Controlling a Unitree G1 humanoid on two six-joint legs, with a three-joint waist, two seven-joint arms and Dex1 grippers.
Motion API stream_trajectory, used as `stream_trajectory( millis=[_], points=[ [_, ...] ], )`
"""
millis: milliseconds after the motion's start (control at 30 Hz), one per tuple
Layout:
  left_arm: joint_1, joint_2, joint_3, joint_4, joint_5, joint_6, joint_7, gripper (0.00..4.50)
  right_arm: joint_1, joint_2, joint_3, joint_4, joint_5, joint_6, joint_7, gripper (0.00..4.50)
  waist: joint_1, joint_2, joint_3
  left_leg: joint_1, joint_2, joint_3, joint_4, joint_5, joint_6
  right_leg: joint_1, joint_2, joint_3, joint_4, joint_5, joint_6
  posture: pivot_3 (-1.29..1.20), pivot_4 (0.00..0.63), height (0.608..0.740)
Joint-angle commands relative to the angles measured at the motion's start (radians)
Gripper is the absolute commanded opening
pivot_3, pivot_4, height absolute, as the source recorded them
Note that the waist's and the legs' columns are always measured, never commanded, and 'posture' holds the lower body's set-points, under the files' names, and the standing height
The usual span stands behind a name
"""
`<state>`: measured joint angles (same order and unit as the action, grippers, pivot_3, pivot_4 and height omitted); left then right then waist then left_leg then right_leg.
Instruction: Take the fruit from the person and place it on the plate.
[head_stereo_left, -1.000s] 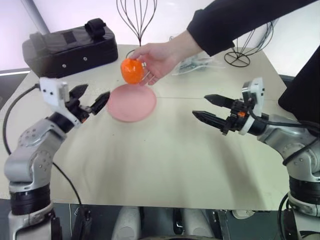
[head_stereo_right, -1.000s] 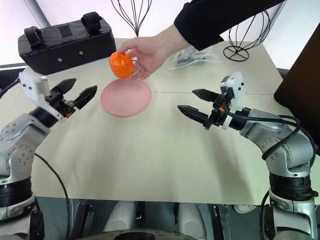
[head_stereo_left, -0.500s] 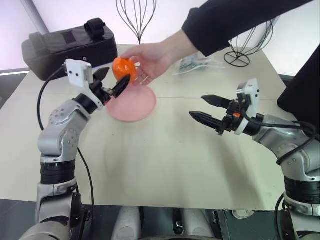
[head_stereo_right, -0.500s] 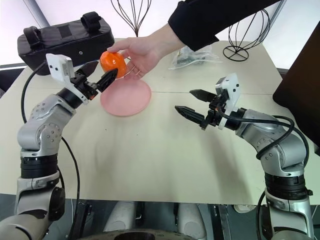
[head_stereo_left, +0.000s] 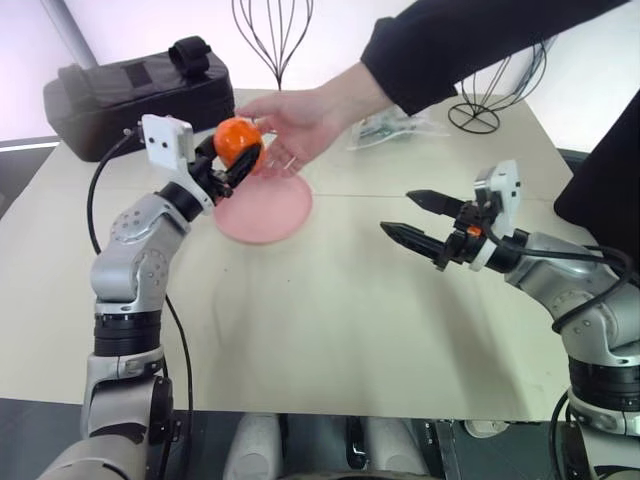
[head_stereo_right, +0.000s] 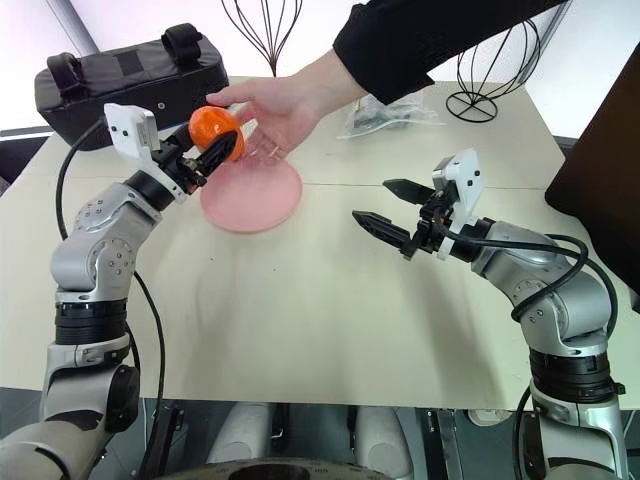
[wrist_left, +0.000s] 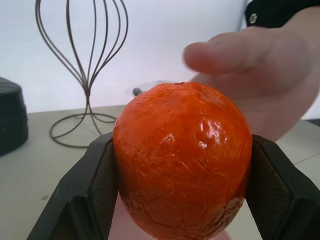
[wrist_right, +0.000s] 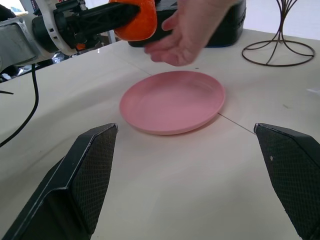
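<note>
From the head views we see our left gripper (head_stereo_left: 232, 160) squeezing the fruit (head_stereo_left: 237, 141), a small shiny orange ball, up in the air over the far edge of the pink plate (head_stereo_left: 264, 205). The person's hand (head_stereo_left: 295, 120) is open right behind the fruit. Our right gripper (head_stereo_left: 421, 218) hangs over the table (head_stereo_left: 330, 320) with its fingers spread wide and nothing in them.

In the left wrist view the fruit (wrist_left: 183, 160) sits tight between our two black fingers (wrist_left: 92, 192), with the hand (wrist_left: 255, 75) behind it.

In the right wrist view we see the plate (wrist_right: 172, 101) on the table and the fruit (wrist_right: 136, 20) held above it
</note>
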<state>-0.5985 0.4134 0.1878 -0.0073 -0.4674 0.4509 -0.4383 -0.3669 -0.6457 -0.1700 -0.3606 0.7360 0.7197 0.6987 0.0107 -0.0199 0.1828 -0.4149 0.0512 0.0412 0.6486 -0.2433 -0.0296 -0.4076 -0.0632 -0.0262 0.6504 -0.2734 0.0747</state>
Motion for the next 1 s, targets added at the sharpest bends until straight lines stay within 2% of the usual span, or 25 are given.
stream_trajectory(
  millis=[33, 300, 467, 567, 600, 900, 1000],
  points=[
    [0.006, 0.010, -0.028, 0.048, 0.072, -0.003, 0.032, 2.86, -0.002, 0.007, -0.007, -0.024, 0.003, -0.020, 0.002, 4.50, 0.000, 0.000, 0.000, 0.000, 0.000, 0.000, 0.000, 0.000, 0.000, 0.000, 0.000, 0.000, 0.000, 0.000, 0.000, 0.00, 0.150, 0.740],
    [-0.014, -0.073, -0.063, 0.305, 0.186, -0.166, 0.063, 2.86, 0.000, 0.024, 0.026, -0.029, -0.008, -0.018, -0.002, 4.50, 0.001, 0.000, 0.000, 0.000, 0.000, 0.000, 0.000, 0.000, 0.000, 0.000, 0.000, 0.000, 0.000, 0.000, 0.000, 0.00, 0.150, 0.740],
    [-0.071, -0.087, -0.055, 0.414, 0.217, -0.239, 0.056, 2.86, 0.003, 0.034, 0.031, -0.039, -0.009, -0.014, -0.011, 4.50, 0.001, 0.000, 0.000, -0.001, 0.000, 0.000, 0.001, 0.000, 0.000, 0.000, 0.000, -0.001, 0.000, 0.000, 0.000, 0.00, 0.150, 0.740],
    [-0.088, -0.082, -0.065, 0.450, 0.233, -0.261, 0.035, 4.31, 0.004, 0.037, 0.030, -0.041, -0.010, -0.012, -0.017, 4.50, 0.001, 0.000, 0.000, -0.001, 0.000, 0.000, 0.001, 0.000, 0.000, 0.000, 0.000, -0.001, 0.000, 0.000, 0.000, 0.00, 0.150, 0.740],
    [-0.091, -0.082, -0.063, 0.456, 0.234, -0.268, 0.027, 4.45, 0.004, 0.037, 0.030, -0.042, -0.011, -0.012, -0.019, 4.50, 0.001, 0.000, 0.000, -0.001, 0.000, 0.000, 0.001, 0.000, 0.000, 0.000, 0.000, -0.001, 0.000, 0.000, 0.000, 0.00, 0.150, 0.740],
    [-0.101, -0.068, -0.053, 0.450, 0.257, -0.270, 0.034, 4.45, 0.004, 0.034, 0.031, -0.042, -0.011, -0.011, -0.023, 4.50, 0.000, 0.000, 0.000, -0.001, 0.000, 0.000, 0.001, 0.000, 0.000, 0.000, 0.000, -0.001, 0.000, 0.000, 0.001, 0.00, 0.150, 0.740],
    [-0.101, -0.037, -0.008, 0.363, 0.214, -0.221, 0.040, 4.45, -0.010, 0.028, 0.031, -0.029, -0.015, -0.014, -0.016, 4.50, -0.001, 0.000, 0.000, -0.001, 0.000, 0.000, 0.001, 0.000, 0.000, -0.001, 0.000, -0.001, 0.000, 0.000, 0.001, 0.00, 0.150, 0.740]
  ],
)
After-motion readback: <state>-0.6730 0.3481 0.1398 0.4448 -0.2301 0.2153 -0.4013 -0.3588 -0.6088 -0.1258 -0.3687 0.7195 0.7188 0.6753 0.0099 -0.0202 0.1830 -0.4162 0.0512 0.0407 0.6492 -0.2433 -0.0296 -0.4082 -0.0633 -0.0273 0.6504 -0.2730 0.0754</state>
